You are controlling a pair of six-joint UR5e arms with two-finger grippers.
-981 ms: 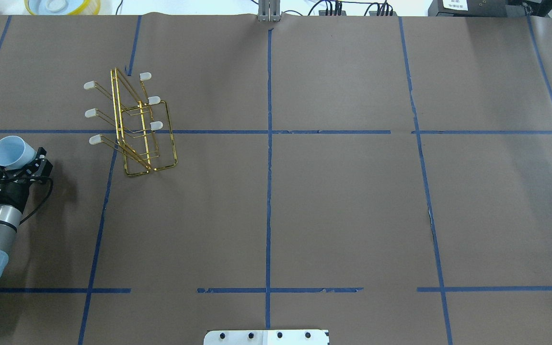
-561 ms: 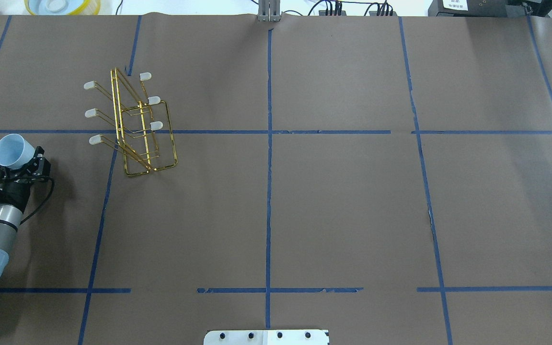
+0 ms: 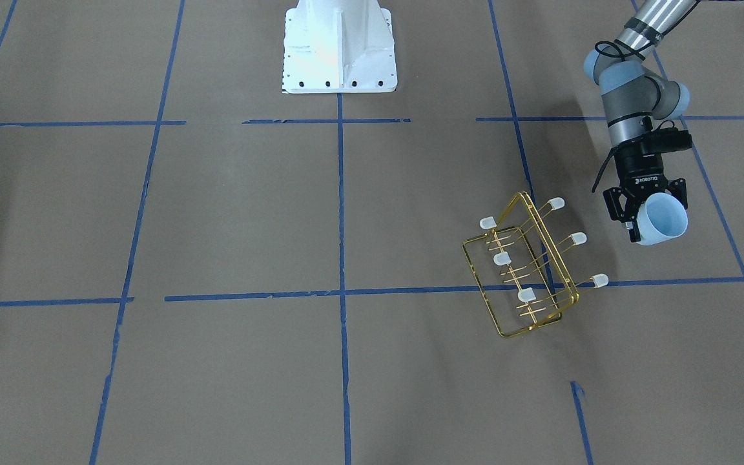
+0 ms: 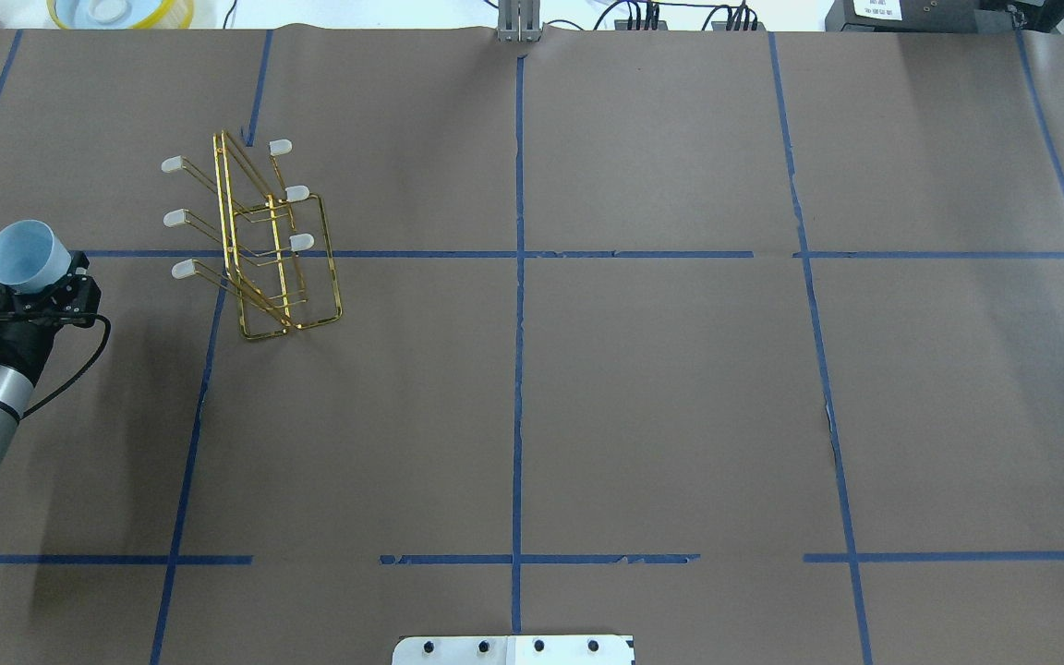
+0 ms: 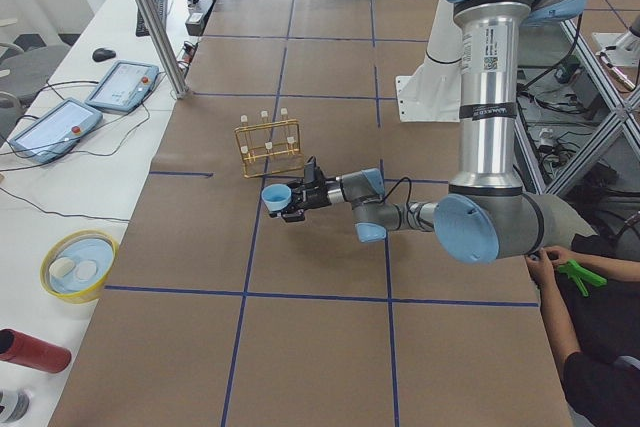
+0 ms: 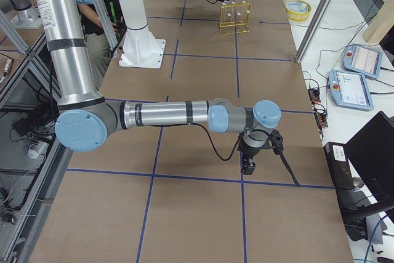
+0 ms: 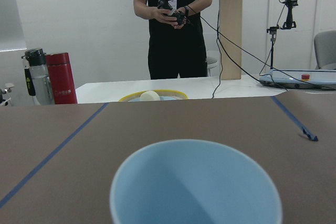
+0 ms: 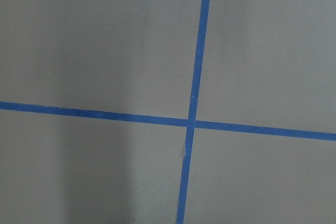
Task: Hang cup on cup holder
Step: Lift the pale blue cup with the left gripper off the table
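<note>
Tilted pale cup near gold cup holder

Looks like a robotics lab: brown paper-covered table gridded with blue tape, teach pendants on the side bench, aluminium posts, and a person holding what might be a controller.

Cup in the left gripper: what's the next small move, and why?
The left gripper holds the cup apart from the cup holder, mouth facing up. Probably carry it rightward to the nearest capped prong, turning the mouth toward it.
</note>
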